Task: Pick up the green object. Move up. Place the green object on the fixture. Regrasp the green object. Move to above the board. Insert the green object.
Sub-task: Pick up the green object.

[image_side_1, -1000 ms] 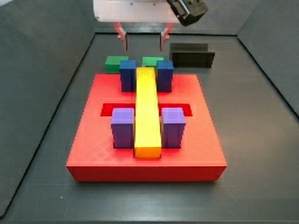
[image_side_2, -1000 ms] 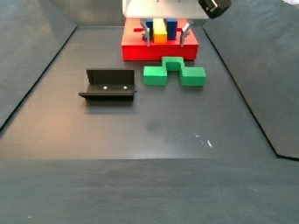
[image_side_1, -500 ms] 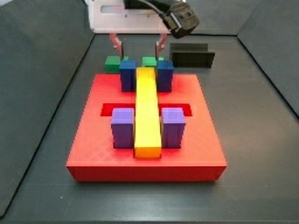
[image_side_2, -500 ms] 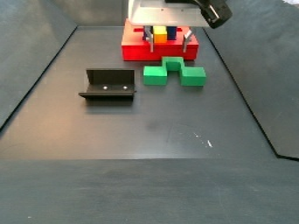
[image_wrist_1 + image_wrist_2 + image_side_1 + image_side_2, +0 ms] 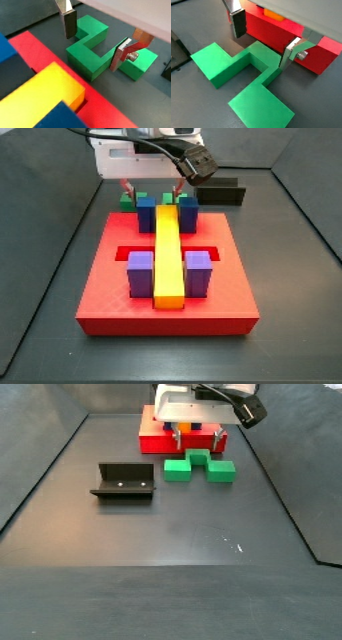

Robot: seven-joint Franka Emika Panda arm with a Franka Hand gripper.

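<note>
Dark floor: wide-spread fingers (image 5: 296, 50) astride green object (image 5: 241, 75) beside board (image 5: 167, 442), fixture (image 5: 123, 481) apart.

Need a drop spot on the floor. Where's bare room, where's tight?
Free: floor from the fixture and green object toward the camera. Crowded: the strip between green object and board, where the open gripper straddles the piece.

Even, soft overhead light, faint shadows; side views slightly blurred, wrist views sharper.
</note>
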